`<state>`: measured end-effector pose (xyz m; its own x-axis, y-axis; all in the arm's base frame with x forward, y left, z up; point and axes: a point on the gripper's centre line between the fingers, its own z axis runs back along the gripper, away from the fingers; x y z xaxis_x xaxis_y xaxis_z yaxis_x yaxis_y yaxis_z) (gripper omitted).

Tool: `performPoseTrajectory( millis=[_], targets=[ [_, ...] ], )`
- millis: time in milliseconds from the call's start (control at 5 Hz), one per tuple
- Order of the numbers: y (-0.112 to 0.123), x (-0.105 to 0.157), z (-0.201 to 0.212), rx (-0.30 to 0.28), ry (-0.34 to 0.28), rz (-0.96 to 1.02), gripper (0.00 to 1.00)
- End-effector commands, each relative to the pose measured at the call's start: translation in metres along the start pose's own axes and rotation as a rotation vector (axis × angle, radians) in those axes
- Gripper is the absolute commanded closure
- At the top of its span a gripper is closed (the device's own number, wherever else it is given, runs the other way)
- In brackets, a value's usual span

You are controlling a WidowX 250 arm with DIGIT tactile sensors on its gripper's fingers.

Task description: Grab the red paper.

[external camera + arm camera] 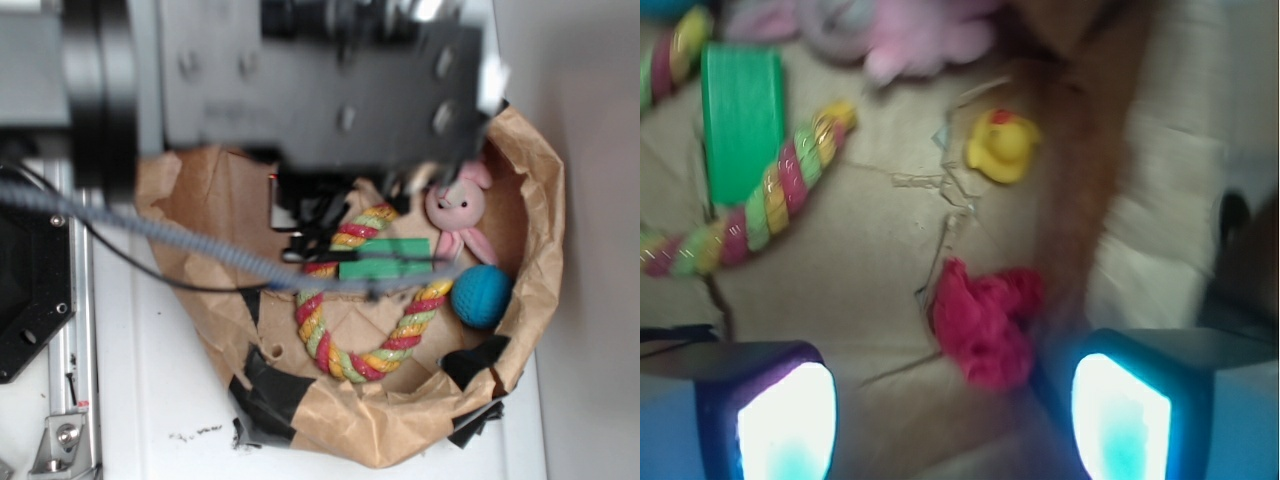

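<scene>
Though the arm (300, 80) blocks much of the paper bag (545, 210) in the exterior view, hiding the red paper there, wrist cam shows it. Rope ring (770, 200) cut off at frame edge. Red paper (985, 322), blurry, lies near the bag wall, betw spread gripper (955, 420) fingers, untouched; long axis roughly diagonal. Duck (1002, 145) beyond.

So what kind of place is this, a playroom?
More likely a robot test bench than a playroom: a taped brown paper bag on a white table holds toys, like a rope ring and a yellow duck.
</scene>
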<state>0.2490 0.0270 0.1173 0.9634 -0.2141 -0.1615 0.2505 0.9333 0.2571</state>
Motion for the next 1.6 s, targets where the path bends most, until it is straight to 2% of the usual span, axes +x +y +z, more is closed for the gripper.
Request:
performPoseTrajectory(
  millis=[0, 200, 400, 600, 800, 1000, 1200, 1400],
  targets=[
    [-0.029, 0.017, -0.023, 0.079, -0.107, -0.382, 0.00],
    [-0.018, 0.006, -0.052, 0.030, -0.039, -0.418, 0.00],
    [0.001, -0.005, -0.080, -0.043, 0.009, -0.418, 0.00],
    [0.024, -0.013, -0.100, -0.062, 0.050, -0.395, 0.00],
    [0.031, -0.025, -0.094, -0.055, 0.061, -0.407, 0.00],
    [0.028, -0.030, -0.090, 0.010, 0.068, -0.425, 0.67],
    [0.028, -0.036, -0.084, 0.028, 0.061, -0.421, 1.00],
    [0.027, -0.035, -0.074, 0.030, 0.036, -0.422, 1.00]
  ],
)
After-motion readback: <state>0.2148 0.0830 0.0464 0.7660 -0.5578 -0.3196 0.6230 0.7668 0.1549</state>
